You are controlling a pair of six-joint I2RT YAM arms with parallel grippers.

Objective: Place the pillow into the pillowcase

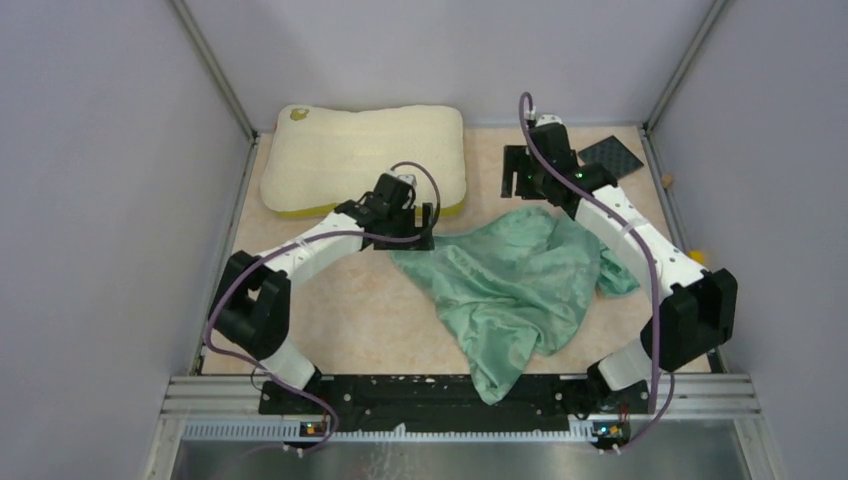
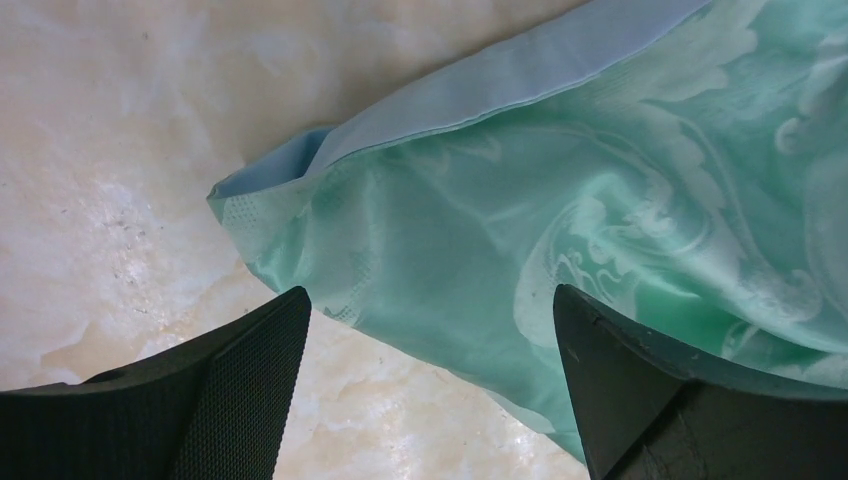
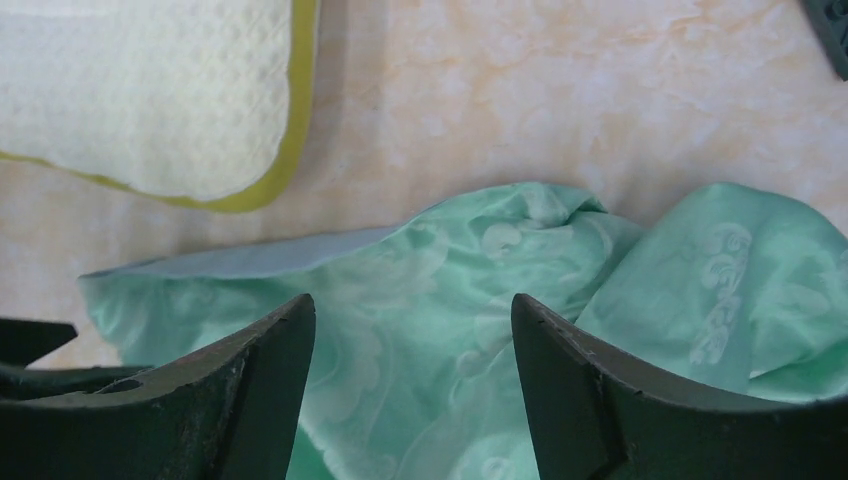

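The cream-white pillow (image 1: 360,150) with its yellow edge band lies flat at the back left of the table; its corner (image 3: 150,90) also shows in the right wrist view. The pillowcase (image 1: 510,280) lies crumpled in the middle, shiny green side up, one end draped over the front rail. My left gripper (image 1: 425,228) hangs open over the case's left corner (image 2: 560,200), where a light-blue edge (image 2: 500,80) shows. My right gripper (image 1: 518,172) stands open above the case's back edge (image 3: 480,270). Neither holds any cloth.
A flat black plate (image 1: 610,155) lies at the back right corner, with its edge (image 3: 830,30) in the right wrist view. Two small orange bits (image 1: 667,180) (image 1: 697,257) sit by the right wall. Grey walls enclose the marbled table (image 1: 340,310) on three sides.
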